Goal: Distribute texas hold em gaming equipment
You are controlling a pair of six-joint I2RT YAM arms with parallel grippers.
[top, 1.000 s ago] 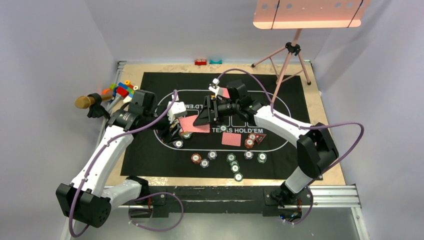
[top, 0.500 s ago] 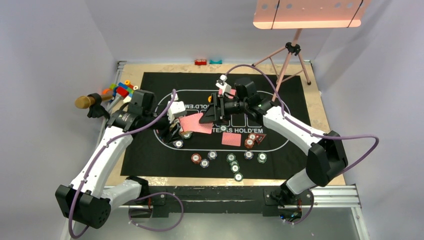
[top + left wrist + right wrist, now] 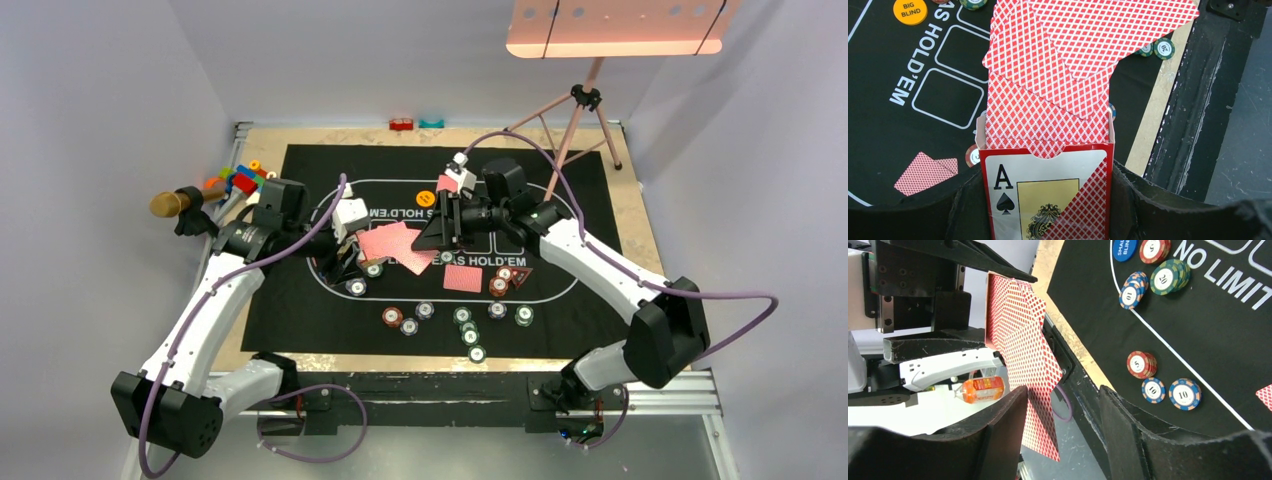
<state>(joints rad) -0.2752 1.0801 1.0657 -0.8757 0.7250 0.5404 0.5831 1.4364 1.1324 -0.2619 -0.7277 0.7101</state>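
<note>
At the centre-left of the black mat (image 3: 290,310), the card box (image 3: 1048,210) (ace of spades printed on its face) sits clamped between the fingers of the left gripper (image 3: 1047,182), its open mouth pointing toward the right arm. A fan of red-backed playing cards (image 3: 1048,75) sticks out of that mouth, several overlapping, the outermost turned at an angle. The far end of the fan lies in the gap of the right gripper (image 3: 1063,405). Its jaws stand apart: the cards run close along one finger (image 3: 998,435), with clear space to the other, so nothing is pinched there. Just right of the fan a single card (image 3: 462,279) lies face down on the mat under the white lettering. A red-brown chip (image 3: 498,287) and the red triangle marker (image 3: 522,277) sit beside it. The orange disc (image 3: 425,198), marked BIG BLIND, lies on the far side of the fan. The blue disc (image 3: 1125,248) shows only at the edge of the right wrist view. A loose row of striped chips (image 3: 465,320) runs along the near side of the mat, and two more lie just below the left gripper. Off the mat, toy bricks (image 3: 240,180) and a microphone (image 3: 172,204) lie at the table's left edge. A tripod (image 3: 585,100) stands at the far right corner.
</note>
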